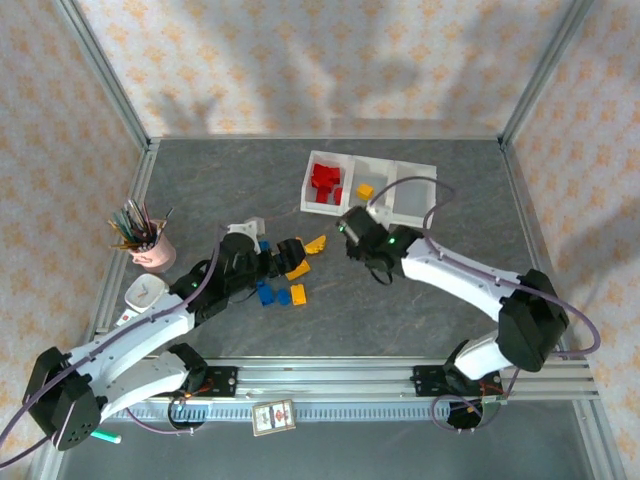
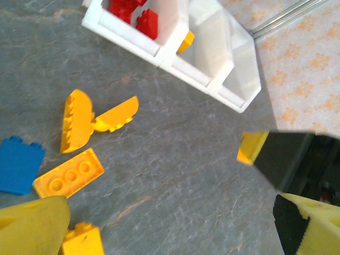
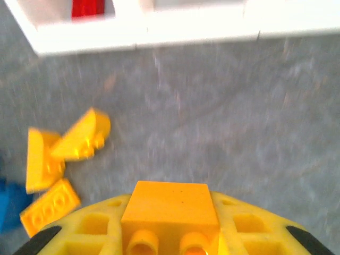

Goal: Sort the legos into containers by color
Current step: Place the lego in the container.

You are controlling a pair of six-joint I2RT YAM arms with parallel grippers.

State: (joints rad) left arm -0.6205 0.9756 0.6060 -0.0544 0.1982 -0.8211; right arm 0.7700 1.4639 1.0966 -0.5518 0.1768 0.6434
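Top view: evenly lit from above, well exposed. Soft grey shadows are cast on the back wall point(image 1: 330, 70), fainter ones on the tabletop point(image 1: 450, 280) under the arms. White containers point(image 1: 415, 190) are nearly blown out. Left wrist view: mid-frame is rendered sharp, container walls are overexposed, fingers point(image 2: 32, 226) of the left claw point(image 2: 170, 228) are defocused. Right wrist view: tabletop and loose legos point(image 3: 64, 149) are smeared by blur; the yellow brick point(image 3: 170, 204) in the right claw point(image 3: 170, 231) is rendered clearer.
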